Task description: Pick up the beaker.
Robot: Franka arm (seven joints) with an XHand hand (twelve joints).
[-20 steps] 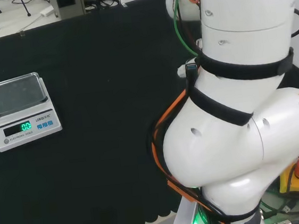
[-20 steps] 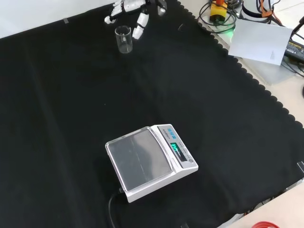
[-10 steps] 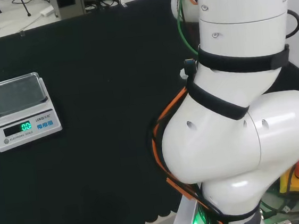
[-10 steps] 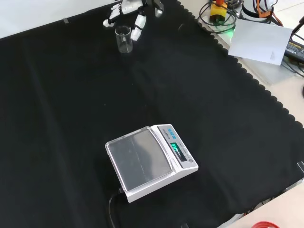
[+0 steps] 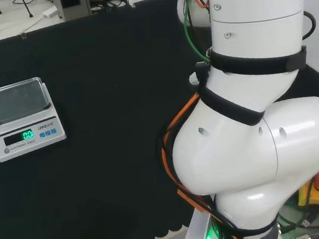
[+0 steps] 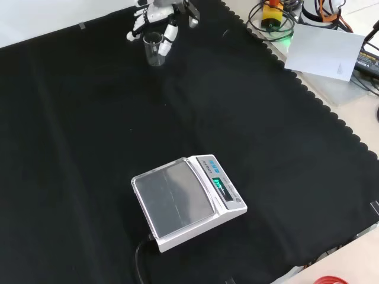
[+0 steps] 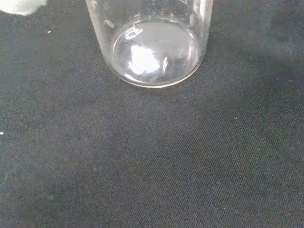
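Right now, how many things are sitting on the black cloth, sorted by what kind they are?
Clear glass beaker: 1
White weighing scale: 1
Total: 2 things on the cloth, with the hand right above the beaker.

Upper part of the beaker [image 7: 154,50] cut off by the wrist view's edge; contents impossible to tell through the clear glass. Blurred white bit of the hand [image 7: 19,5] at that view's corner, shape unreadable. In the front view, hand [image 6: 161,13] partly cut off at the top edge, contact with the glass too small to tell. In the head view, bench cloth [image 5: 106,102] partly hidden behind the arm [image 5: 251,127].
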